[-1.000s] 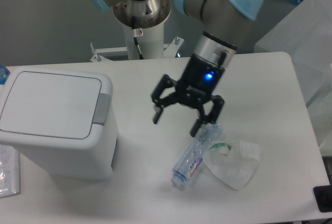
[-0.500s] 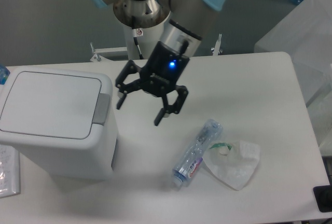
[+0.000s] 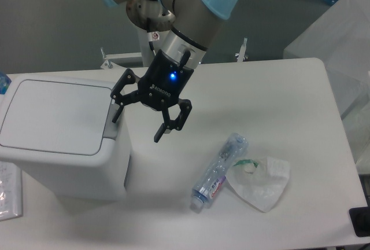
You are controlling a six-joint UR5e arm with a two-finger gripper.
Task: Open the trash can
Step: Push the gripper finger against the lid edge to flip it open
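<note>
At the bench's left edge stands the large boxy white plastic trash can (image 3: 63,140), its flat hinged lid (image 3: 55,115) lying shut and the grey push-button tab (image 3: 113,121) on its right side apparently not pressed, so opening is yet to be done. Just right of the tab hangs the black two-finger gripper (image 3: 140,122), fingers spread wide, holding nothing; one fingertip sits close to the tab, contact unclear. Nearer the front edge lie a crushed clear plastic bottle (image 3: 218,172) and a crumpled clear bag (image 3: 261,182).
</note>
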